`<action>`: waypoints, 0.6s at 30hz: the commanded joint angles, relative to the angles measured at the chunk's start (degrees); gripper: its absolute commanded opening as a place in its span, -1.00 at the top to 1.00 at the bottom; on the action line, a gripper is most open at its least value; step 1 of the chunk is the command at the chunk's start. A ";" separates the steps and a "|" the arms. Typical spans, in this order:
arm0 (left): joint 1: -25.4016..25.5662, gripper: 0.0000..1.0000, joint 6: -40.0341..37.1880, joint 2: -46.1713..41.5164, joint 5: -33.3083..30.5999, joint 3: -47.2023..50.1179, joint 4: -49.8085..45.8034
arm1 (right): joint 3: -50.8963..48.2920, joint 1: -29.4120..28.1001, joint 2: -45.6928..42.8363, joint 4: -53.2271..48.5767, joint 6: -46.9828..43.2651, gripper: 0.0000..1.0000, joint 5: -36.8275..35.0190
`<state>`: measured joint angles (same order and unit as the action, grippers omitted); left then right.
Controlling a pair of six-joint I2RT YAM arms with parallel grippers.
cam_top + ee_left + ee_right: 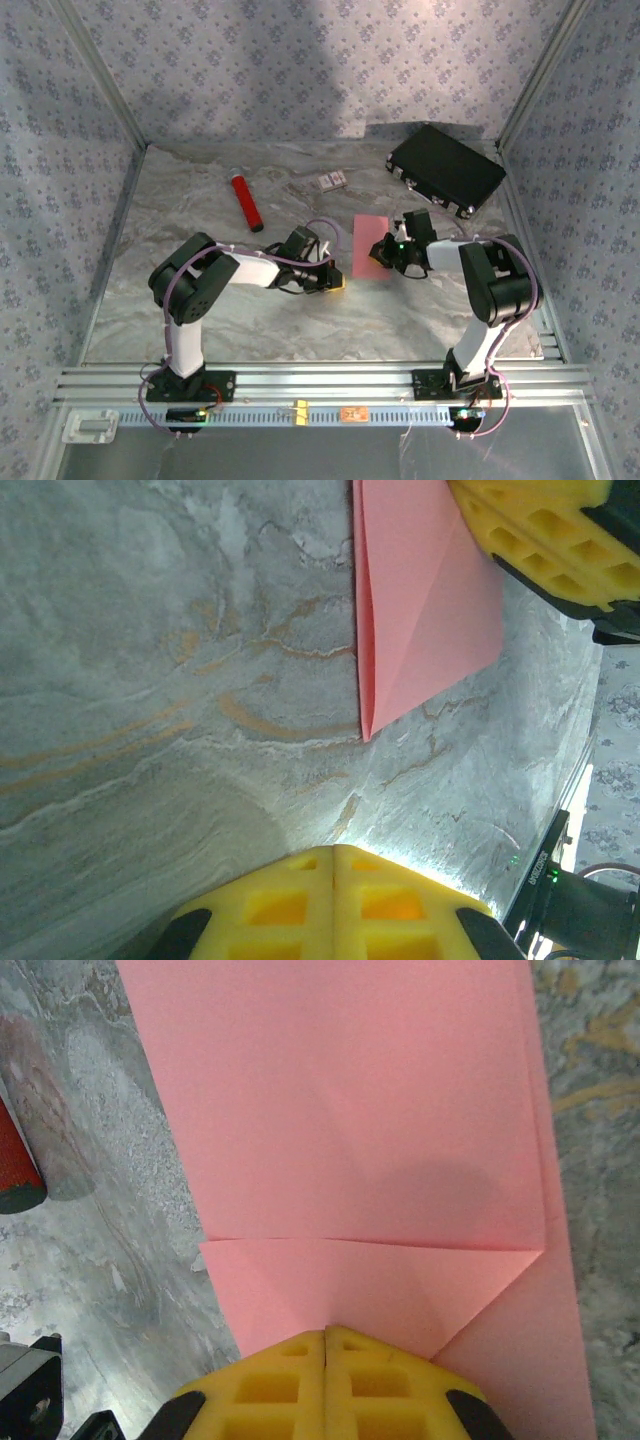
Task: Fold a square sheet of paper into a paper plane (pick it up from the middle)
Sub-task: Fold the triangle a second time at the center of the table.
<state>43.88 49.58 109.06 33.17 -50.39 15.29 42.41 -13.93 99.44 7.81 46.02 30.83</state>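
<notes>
The square sheet of paper (371, 245) lies flat on the bench (200, 330), a little right of its middle. We see part of it folded over, the flap's straight edge running across the sheet. The right fingers (295, 1360) are pressed together with nothing between them. Their tips sit over the folded flap on the sheet's right side, and we cannot tell whether they touch it. The left fingers (300, 880) are likewise closed on nothing, over bare bench near the sheet's near left corner. Toward the far edge lie a red cylinder (247, 203) and a small card (332, 181), and a black case (447, 168) sits in the far right corner.
</notes>
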 commanded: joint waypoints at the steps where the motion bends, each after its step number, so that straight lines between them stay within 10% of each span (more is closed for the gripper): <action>1: 0.15 1.00 0.27 -1.44 -2.18 2.80 -5.06 | 1.69 -0.12 0.55 -3.55 -2.00 0.92 0.69; 18: 0.23 1.00 1.50 -3.19 0.53 -5.08 -3.97 | -3.38 -7.06 -2.18 -1.16 1.20 0.92 2.39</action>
<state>43.88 50.68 103.79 31.75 -53.34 11.70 40.47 -20.36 98.37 7.62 46.06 33.28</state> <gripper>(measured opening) 0.039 0.052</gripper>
